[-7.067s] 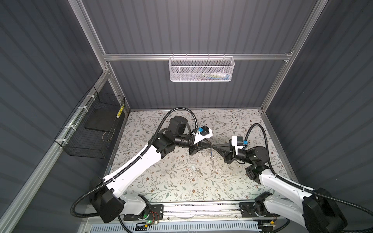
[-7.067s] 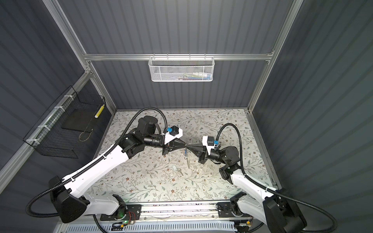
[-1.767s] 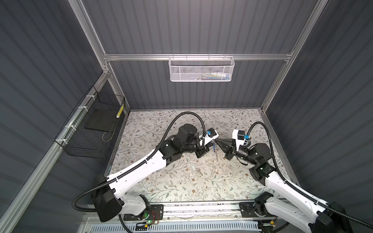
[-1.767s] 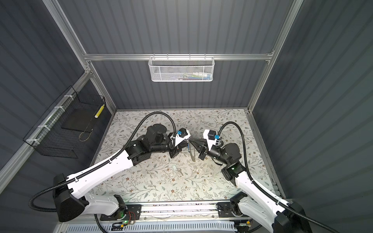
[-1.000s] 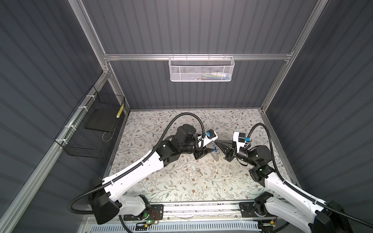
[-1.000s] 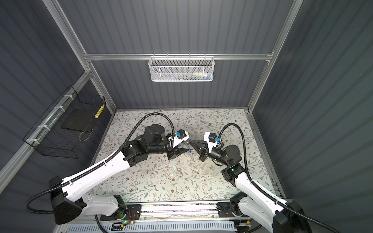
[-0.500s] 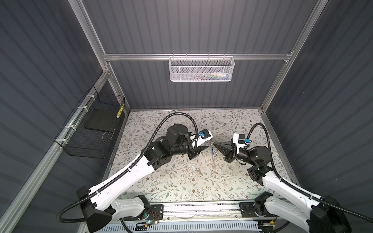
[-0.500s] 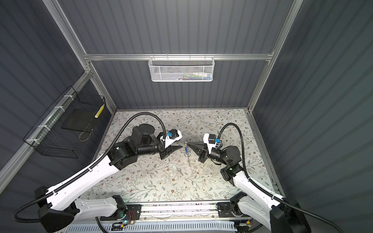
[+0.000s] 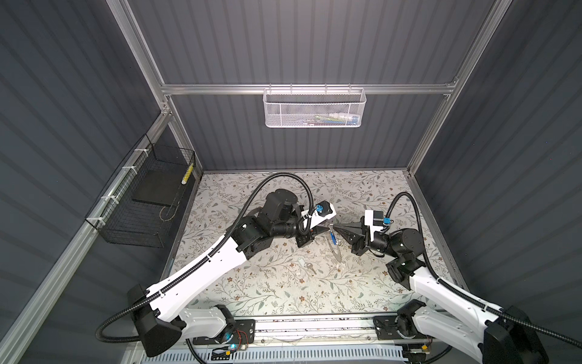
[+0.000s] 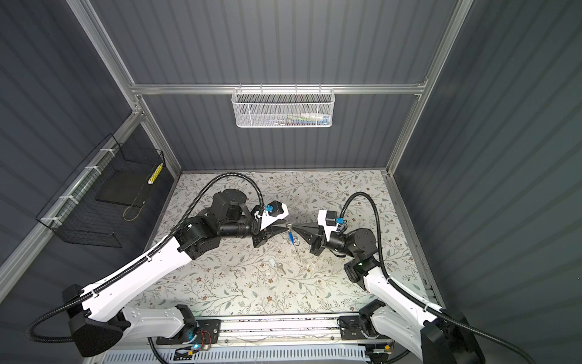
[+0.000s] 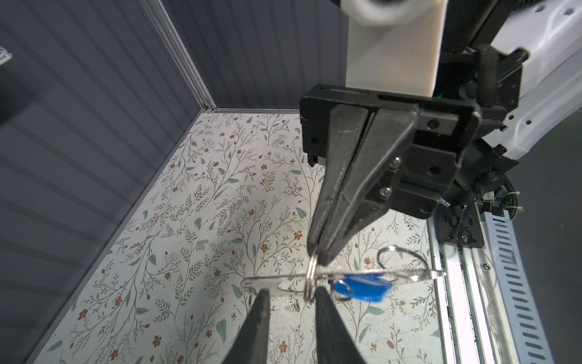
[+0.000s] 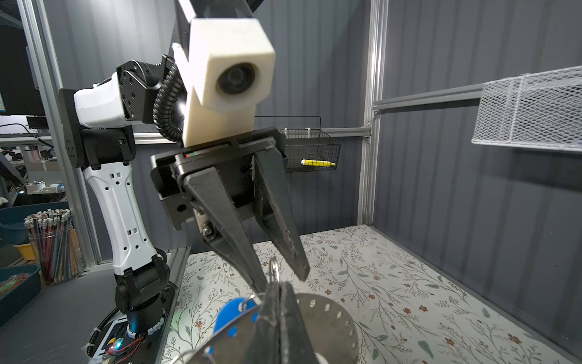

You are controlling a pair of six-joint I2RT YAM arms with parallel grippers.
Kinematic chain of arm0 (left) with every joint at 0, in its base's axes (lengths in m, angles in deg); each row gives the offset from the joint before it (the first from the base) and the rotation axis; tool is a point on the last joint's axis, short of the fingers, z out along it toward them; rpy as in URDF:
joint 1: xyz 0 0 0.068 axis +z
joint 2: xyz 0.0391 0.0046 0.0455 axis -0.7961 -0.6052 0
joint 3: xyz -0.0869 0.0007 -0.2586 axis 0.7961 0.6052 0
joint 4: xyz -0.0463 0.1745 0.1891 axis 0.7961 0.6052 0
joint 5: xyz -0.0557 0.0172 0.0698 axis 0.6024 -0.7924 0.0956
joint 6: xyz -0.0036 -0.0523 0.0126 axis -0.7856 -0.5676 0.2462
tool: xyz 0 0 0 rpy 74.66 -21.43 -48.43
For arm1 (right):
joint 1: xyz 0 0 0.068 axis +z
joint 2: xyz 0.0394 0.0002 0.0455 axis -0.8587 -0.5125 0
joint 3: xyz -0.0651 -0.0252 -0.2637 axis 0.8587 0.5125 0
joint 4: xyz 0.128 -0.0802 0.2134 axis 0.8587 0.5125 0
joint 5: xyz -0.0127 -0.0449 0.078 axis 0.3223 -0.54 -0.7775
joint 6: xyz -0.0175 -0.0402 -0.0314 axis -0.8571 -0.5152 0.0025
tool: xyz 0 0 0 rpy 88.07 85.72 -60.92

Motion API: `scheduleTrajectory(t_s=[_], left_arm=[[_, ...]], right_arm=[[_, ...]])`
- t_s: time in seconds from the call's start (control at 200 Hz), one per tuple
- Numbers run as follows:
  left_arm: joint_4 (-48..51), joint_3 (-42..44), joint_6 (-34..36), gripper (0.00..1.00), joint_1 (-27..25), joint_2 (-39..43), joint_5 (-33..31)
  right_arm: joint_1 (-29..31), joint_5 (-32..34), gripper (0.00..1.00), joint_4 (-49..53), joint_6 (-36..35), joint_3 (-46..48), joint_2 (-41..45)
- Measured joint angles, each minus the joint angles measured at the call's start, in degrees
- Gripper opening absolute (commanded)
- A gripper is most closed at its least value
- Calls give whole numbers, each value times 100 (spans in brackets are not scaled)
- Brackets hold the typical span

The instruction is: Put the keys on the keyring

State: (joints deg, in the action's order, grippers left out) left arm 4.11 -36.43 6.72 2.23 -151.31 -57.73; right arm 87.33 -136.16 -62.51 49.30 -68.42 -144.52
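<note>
holding keyring point(image 12: 330, 315) by its small loop point(image 11: 311, 271), right gripper point(image 11: 316, 257) is clamped; left gripper point(image 12: 282, 278) narrow, straddling it. blue key point(image 11: 365, 288) on keyring, white key point(image 9: 309, 267) beneath. likely stiff, slick: pinch the loop.

Aloft: wide flat grey metal keyring point(image 12: 327, 318) with blue-headed silver key point(image 11: 365, 285); whitish-headed silver key point(image 9: 310, 267) loose.
The keyring hangs edge-on, tiny holes round its rim, threaded by a small wire loop point(image 11: 310, 274); the blue key dangles against it; the whitish key lies flat at its 7 o'clock.
</note>
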Motion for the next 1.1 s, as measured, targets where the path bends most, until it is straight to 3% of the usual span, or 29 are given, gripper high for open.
scheduleTrajectory(t_s=[0.305, 0.33, 0.455, 0.56, 0.855, 1.1], left_arm=[[2, -2, 179, 0, 0, -2, 323], [9, -9, 188, 0, 0, -2, 352], [190, -149, 254, 0, 0, -85, 411], [597, -511, 409, 0, 4, -291, 413], [2186, -2055, 968, 0, 4, -1123, 328], [3029, -2621, 1259, 0, 4, -1587, 289]], right_arm=[[-2, -70, 0, -2, -7, 0, -66], [-7, -74, 0, -2, -9, 0, -66], [-4, 4, 19, 39, -68, 0, -44], [-4, 203, 25, 367, -286, -2, 168], [-4, 470, 23, 2201, -1495, -310, 918], [35, 527, 20, 2673, -1834, -400, 951]])
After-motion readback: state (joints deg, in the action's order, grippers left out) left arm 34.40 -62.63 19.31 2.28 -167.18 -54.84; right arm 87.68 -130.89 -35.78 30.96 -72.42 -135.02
